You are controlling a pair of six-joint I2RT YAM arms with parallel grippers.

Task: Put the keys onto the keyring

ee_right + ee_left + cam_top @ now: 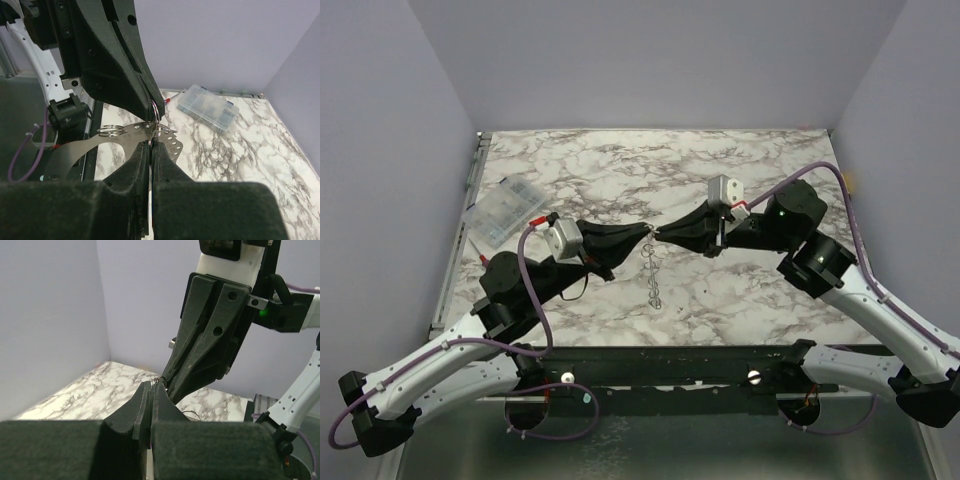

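Jaws clenched on both sides, meeting tip to tip in mid-air: left jaws and right jaws each pinch the keyring [156, 114], a small silvery split ring, from opposite edges. It's held up off the marble tabletop [620, 170], over the middle. Dangling below it is a flat metal strip [170, 142] punched with holes, and a second little ring [112, 131] shows beside that. Out at the far left of the tabletop sits a clear plastic box [506, 211], well apart from it all.
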